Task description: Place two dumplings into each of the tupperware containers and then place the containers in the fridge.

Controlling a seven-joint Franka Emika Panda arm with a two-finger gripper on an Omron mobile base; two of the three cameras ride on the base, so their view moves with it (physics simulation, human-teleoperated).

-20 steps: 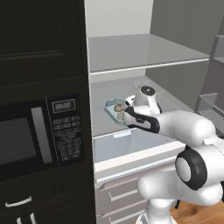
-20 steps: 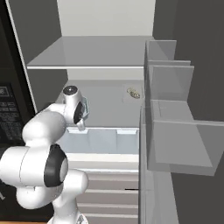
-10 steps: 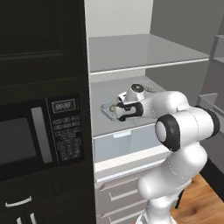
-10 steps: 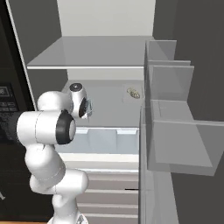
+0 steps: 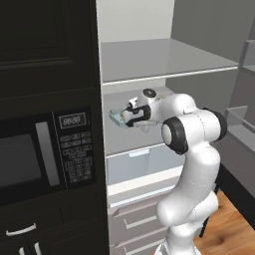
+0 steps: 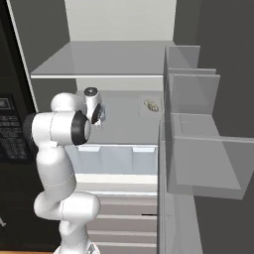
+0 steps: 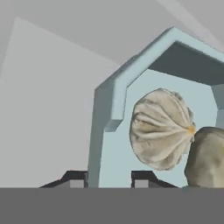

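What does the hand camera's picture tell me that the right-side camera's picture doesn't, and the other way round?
Hand view: a close look at the light-blue tub, two dumplings inside, the pincer with a tip on either side of its wall.

Right base view: the whole white arm, a white tub further back on the shelf, and the door bins.

Both: the pale grey fridge shelf.

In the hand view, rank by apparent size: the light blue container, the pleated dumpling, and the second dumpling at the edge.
1. Light blue container, largest.
2. Pleated dumpling.
3. Second dumpling, which looks smaller, but the frame edge cuts it off and it sits nearer the camera, so its rank against the pleated one is unsure.
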